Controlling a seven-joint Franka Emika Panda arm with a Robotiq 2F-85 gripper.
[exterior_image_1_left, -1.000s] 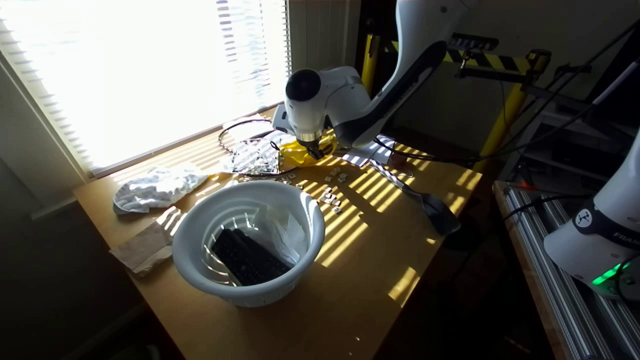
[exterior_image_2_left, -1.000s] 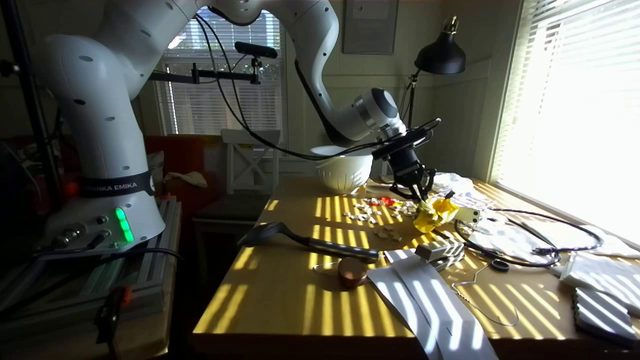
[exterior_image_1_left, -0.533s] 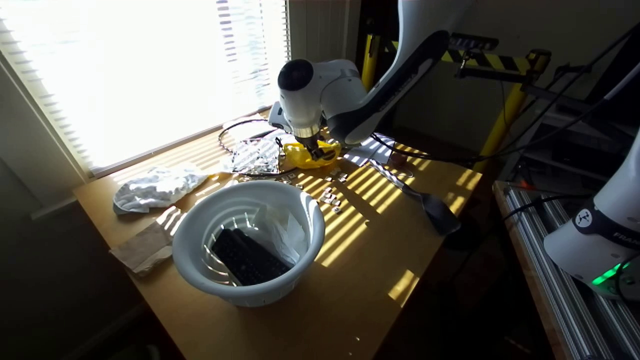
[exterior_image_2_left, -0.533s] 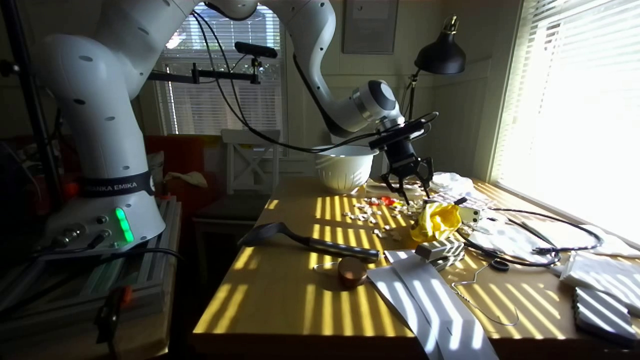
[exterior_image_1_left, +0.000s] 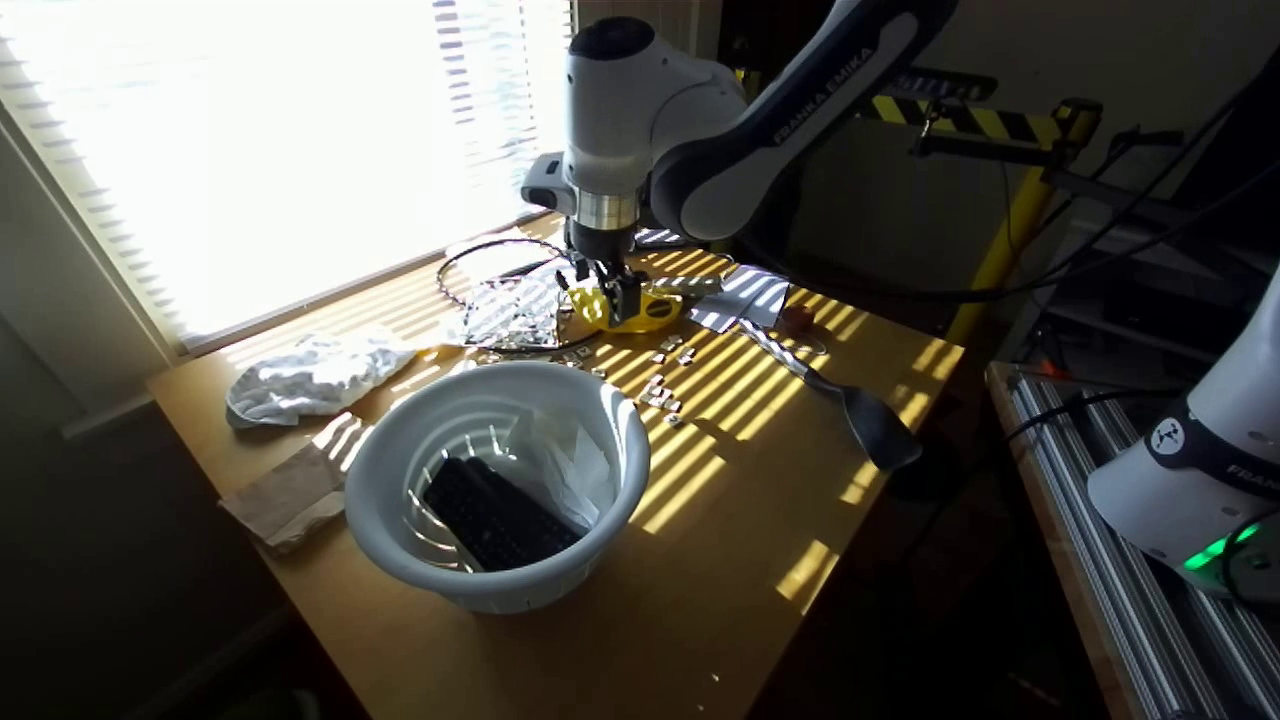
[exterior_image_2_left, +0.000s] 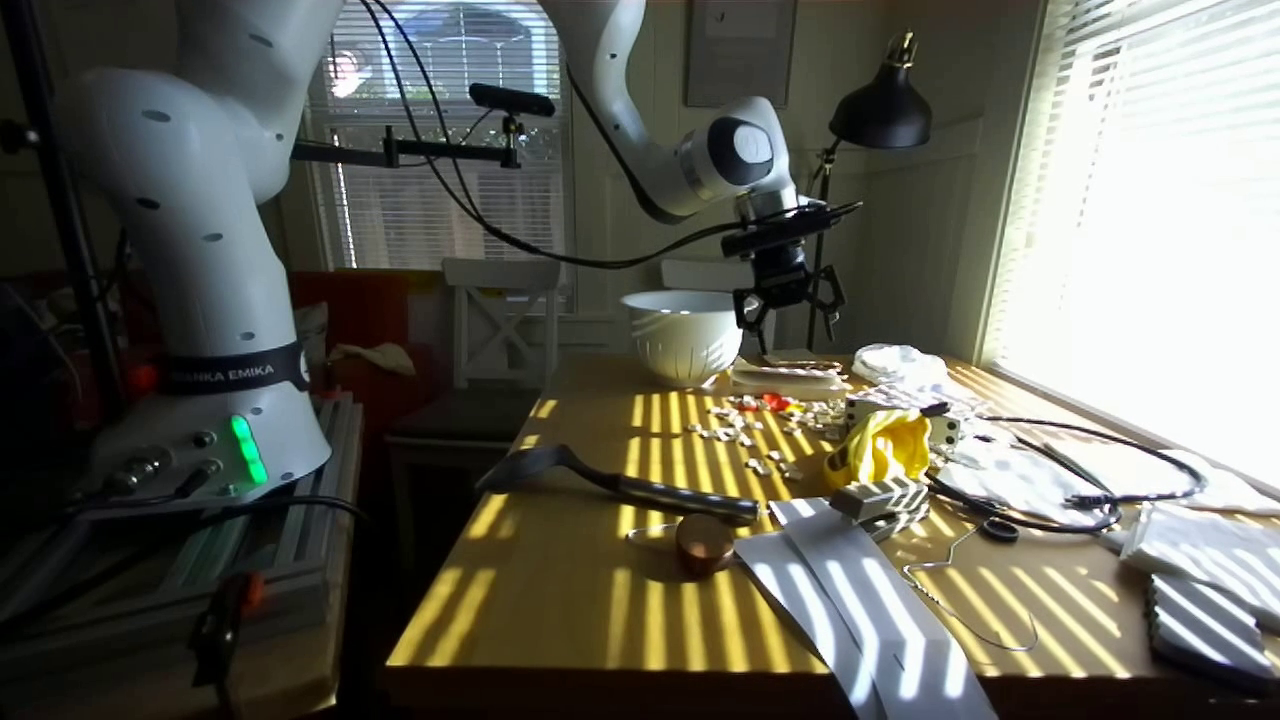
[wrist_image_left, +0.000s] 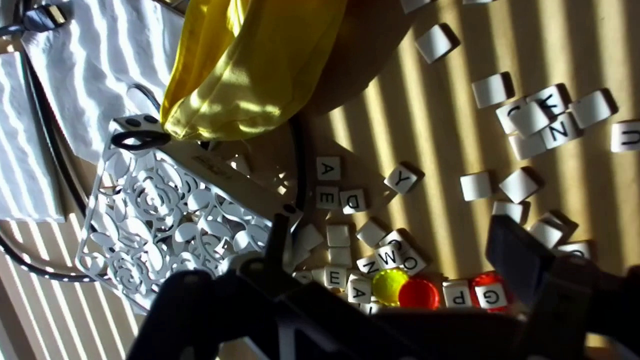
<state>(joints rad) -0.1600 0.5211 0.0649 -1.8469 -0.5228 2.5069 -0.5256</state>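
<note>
Pincer (exterior_image_2_left: 798, 340) has moved up and left in an exterior view, off the yellow cloth (exterior_image_2_left: 885, 447); a second ago it was down at it, now there's a visible gap. Cloth has slumped lower and spread a bit. Jaws stand wide apart, nothing between them. Cloth lies on the bench (exterior_image_2_left: 560, 590), right of centre in that frame, top centre-left in wrist view. Its tip overlaps the edge of a white filigree box (wrist_image_left: 155, 200), left side of wrist frame; contact unclear. Letter tiles (wrist_image_left: 529, 120) scattered centre and right there, yellow cap (wrist_image_left: 387, 286) and red cap (wrist_image_left: 419, 294) low centre. White bowl (exterior_image_1_left: 530, 592) left of centre in an exterior view, dark object (exterior_image_1_left: 490, 515) inside; spatula (exterior_image_1_left: 878, 425) at right.
</note>
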